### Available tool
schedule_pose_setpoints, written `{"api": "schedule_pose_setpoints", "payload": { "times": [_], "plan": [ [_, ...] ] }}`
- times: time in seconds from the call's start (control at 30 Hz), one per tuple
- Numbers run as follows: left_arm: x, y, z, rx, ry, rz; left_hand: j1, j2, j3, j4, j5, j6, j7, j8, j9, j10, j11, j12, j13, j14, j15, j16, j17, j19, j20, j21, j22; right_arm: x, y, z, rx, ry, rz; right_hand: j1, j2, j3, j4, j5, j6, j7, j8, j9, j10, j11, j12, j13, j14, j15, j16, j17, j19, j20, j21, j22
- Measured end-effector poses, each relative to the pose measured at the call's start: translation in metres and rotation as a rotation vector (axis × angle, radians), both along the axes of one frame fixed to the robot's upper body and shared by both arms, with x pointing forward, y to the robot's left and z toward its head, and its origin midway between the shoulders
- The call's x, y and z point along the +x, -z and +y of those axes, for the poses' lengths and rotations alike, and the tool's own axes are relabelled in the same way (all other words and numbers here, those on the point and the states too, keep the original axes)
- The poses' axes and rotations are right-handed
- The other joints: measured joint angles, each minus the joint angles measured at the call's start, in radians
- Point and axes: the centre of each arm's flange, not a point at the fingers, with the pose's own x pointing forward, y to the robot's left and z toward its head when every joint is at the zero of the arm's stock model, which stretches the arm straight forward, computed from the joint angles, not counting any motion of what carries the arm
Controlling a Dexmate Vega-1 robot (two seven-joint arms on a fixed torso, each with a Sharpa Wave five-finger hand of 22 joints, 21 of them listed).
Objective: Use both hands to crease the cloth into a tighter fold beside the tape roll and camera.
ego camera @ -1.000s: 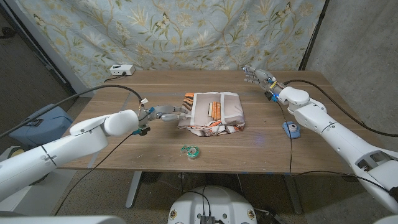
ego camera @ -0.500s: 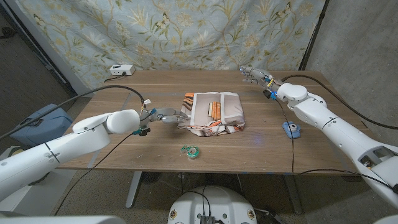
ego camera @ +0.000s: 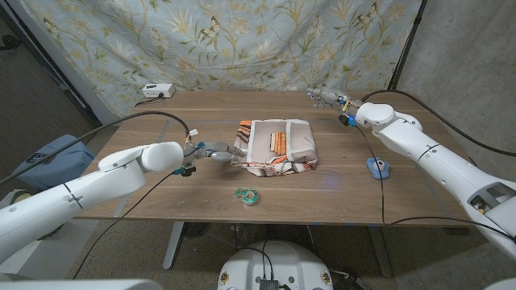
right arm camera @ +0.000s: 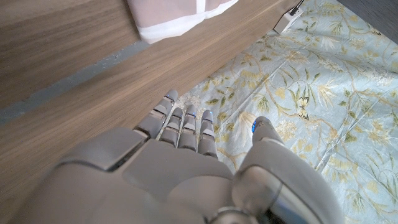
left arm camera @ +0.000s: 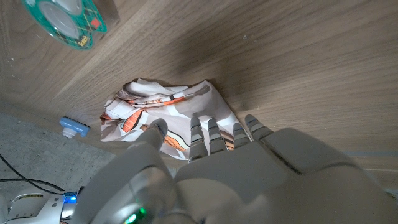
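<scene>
Left hand (ego camera: 216,151) sits at the cloth's (ego camera: 276,146) 9 o'clock edge w/ fingers apart, reaching at the fabric but gripping nothing yet; right hand (ego camera: 324,97) hovers open, well apart from the cloth at approx. 2 o'clock, near the far edge of the surface (ego camera: 161,185). Cloth lies folded mid-surface, tape (ego camera: 247,196) near it at 7 o'clock. Risk: w/ only the left hand on it, a push may slide or bunch the cloth, since the right isn't there to pin the other side.
</scene>
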Motion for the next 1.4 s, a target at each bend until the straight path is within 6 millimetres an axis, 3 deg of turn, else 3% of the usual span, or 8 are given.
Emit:
{"api": "schedule_pose_setpoints", "payload": {
  "times": [0.57,0.73,1.07,1.4],
  "plan": [
    [0.008,0.001,-0.005,0.048,-0.004,0.016,-0.015,-0.004,0.004,0.004,0.000,0.006,0.006,0.000,0.000,0.034,-0.009,0.004,0.000,0.000,0.000,0.000,-0.005,-0.028,-0.015,0.000,0.000,0.009,0.006,0.002,-0.074,0.053,0.054,0.000,0.000,-0.001,-0.009,-0.005,0.005,0.005,0.000,0.000,0.030,-0.016,0.004,-0.002,0.009,0.001,0.007,0.000,0.001,0.010,0.000,0.000],
    [0.008,0.000,-0.006,0.060,-0.010,0.012,-0.015,-0.004,0.008,0.008,0.000,0.011,0.011,0.000,0.000,0.036,-0.011,0.004,0.000,0.000,0.000,0.000,-0.005,-0.046,-0.015,-0.004,0.000,0.011,0.007,0.003,-0.078,0.055,0.058,0.008,0.000,-0.007,-0.015,-0.005,0.018,0.018,0.000,0.000,0.052,-0.006,0.008,-0.002,0.020,0.001,0.008,0.000,0.001,0.010,0.000,0.000],
    [0.008,-0.002,-0.009,0.083,-0.017,0.002,-0.018,0.000,0.008,0.008,0.000,0.020,0.013,0.000,0.000,0.047,-0.011,0.004,0.000,0.000,0.000,0.000,-0.005,-0.053,-0.018,-0.004,0.000,0.014,0.008,0.006,-0.104,0.086,0.071,0.029,-0.021,-0.008,-0.047,-0.005,0.086,0.056,0.015,-0.005,0.149,0.009,0.023,-0.004,0.104,0.003,0.028,-0.007,0.016,0.031,0.007,0.000],
    [0.008,-0.004,-0.011,0.097,-0.020,-0.001,-0.022,-0.004,0.008,0.008,0.000,0.024,0.009,0.000,0.000,0.050,-0.015,0.008,0.000,0.000,0.000,0.000,-0.009,-0.061,-0.018,-0.004,0.000,0.015,0.002,0.016,-0.156,0.116,0.072,0.051,-0.043,-0.011,-0.066,-0.005,0.121,0.058,0.018,-0.002,0.200,0.003,0.031,0.000,0.152,-0.009,0.033,-0.008,0.029,0.043,0.007,0.000]
  ]
}}
